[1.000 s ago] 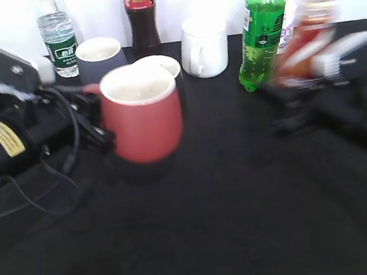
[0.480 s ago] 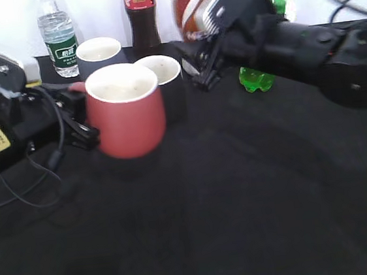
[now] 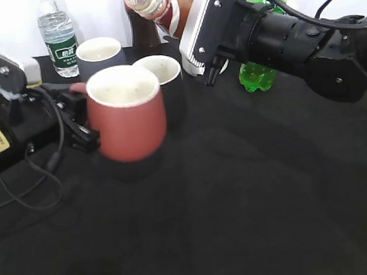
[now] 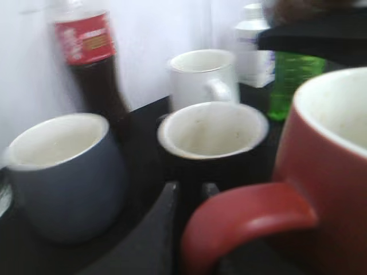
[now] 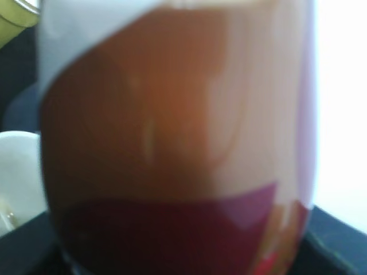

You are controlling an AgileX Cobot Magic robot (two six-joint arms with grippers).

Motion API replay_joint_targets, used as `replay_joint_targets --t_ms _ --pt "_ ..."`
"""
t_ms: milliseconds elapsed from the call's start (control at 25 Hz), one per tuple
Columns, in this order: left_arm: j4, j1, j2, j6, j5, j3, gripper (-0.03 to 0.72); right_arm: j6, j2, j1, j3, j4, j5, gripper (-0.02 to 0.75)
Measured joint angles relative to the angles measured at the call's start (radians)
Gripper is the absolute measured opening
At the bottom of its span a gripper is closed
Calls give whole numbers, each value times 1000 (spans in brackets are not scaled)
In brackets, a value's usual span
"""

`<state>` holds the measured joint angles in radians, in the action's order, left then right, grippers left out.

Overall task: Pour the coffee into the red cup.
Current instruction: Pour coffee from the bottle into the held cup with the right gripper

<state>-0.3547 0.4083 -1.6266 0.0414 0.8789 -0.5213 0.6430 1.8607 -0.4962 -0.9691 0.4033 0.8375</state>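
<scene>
**Coffee bottle being tipped toward the red cup**

Since half a second ago, the coffee bottle (image 3: 156,2) is being shown much more steeply tilted, its mouth now being swung leftward and downward from the right gripper (image 3: 184,16), while the red cup (image 3: 128,114) is being kept almost where it was. The bottle is being clamped by the right gripper around its body, the neck projecting out ahead of the fingers; no cap is to be seen on the mouth. In the right wrist view the brown liquid is being seen lying at a slant inside the bottle, filling the frame. The mouth is being held above and behind the cup, not yet over its opening, and no stream is being seen.

The red cup is being held off the table (image 3: 245,223) by the left gripper (image 3: 84,125), which is being closed on the handle (image 4: 246,215); the cup is hanging just ahead of the fingers.

Judged from these views, the bottle is being taken as light, smooth plastic, liable to slip or dent, so a firm mid-body hold is suiting it. The cup is appearing rigid, heavy ceramic, breakable; its weight is being borne sideways on the handle.

Being counted: four cups (one red, one grey (image 3: 98,54), one dark (image 3: 160,71), one white (image 4: 200,77)) and five bottles (coffee, water (image 3: 56,36), cola (image 4: 89,63), green (image 3: 255,74), white).
</scene>
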Motion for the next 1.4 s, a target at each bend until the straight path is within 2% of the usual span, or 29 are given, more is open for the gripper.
replay_joint_targets --t_ms 200,440,680,960,1400 --pt "-32 0 0 0 55 0 74 104 0 0 0 53 7 533" --pt "-32 0 0 0 44 0 74 289 0 0 0 57 28 533" --pt "-41 0 0 0 34 0 74 475 0 0 0 -27 29 533" --pt "-43 0 0 0 34 0 74 582 0 0 0 -71 30 533" --pt "-44 0 0 -3 33 0 74 625 0 0 0 -99 30 533"
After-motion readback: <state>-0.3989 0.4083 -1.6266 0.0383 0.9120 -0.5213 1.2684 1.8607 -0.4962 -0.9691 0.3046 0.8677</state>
